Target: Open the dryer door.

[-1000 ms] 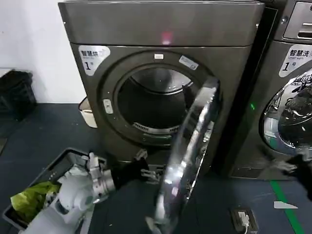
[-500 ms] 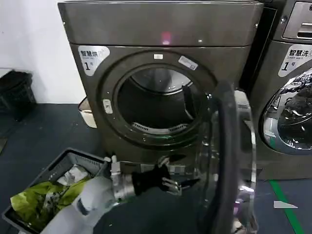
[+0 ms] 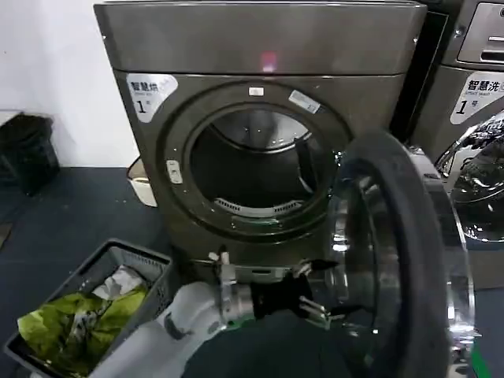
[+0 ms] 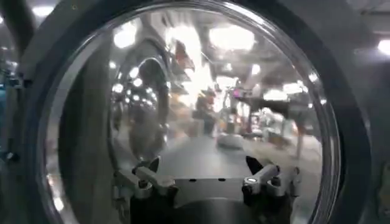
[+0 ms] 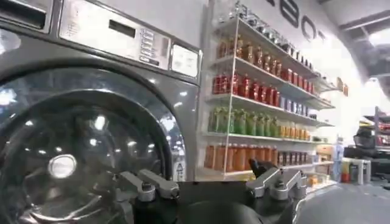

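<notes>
The left pincer [image 3: 319, 303] is held low in front of the dryer [image 3: 260, 118], its fingers spread and nothing gripped, set against the grey inner side of the door [image 3: 394, 260]; this is judged a pushing contact to swing the door wider. In the left wrist view the open fingers [image 4: 146, 179] are seen just before the door's glass [image 4: 201, 109]. The door hangs from the dryer's right edge, swung well out, beyond the pincer and to its right. The drum mouth [image 3: 252, 161] is left uncovered. The right pincer [image 5: 210, 182], open and empty, is held facing the neighbouring machine [image 5: 91, 103].
</notes>
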Motion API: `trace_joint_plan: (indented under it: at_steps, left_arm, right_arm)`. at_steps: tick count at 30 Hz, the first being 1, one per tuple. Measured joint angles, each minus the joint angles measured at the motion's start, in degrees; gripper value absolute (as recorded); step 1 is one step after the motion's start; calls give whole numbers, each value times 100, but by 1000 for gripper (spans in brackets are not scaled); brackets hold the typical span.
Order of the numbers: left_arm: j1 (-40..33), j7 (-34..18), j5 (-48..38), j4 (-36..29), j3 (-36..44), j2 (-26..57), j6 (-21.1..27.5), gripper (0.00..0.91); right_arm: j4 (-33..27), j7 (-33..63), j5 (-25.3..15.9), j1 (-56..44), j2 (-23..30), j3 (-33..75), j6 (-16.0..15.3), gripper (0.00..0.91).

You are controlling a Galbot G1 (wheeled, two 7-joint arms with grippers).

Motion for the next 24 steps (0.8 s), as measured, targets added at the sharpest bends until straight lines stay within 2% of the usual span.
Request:
trace_joint_plan:
  at_steps: [7, 13, 24]
  left_arm:
    - [-178, -280, 219, 258, 279, -300, -55, 907]
    - [-344, -657, 415, 486, 539, -601, -12, 907]
    - [-690, -1021, 862, 923, 1107, -1064, -202, 907]
  right_arm:
    - [-42, 64, 0, -93, -56, 185, 85, 907]
    - [5, 131, -22, -168, -72, 369, -323, 907]
    - [-28, -44, -5, -244, -13, 632, -320, 907]
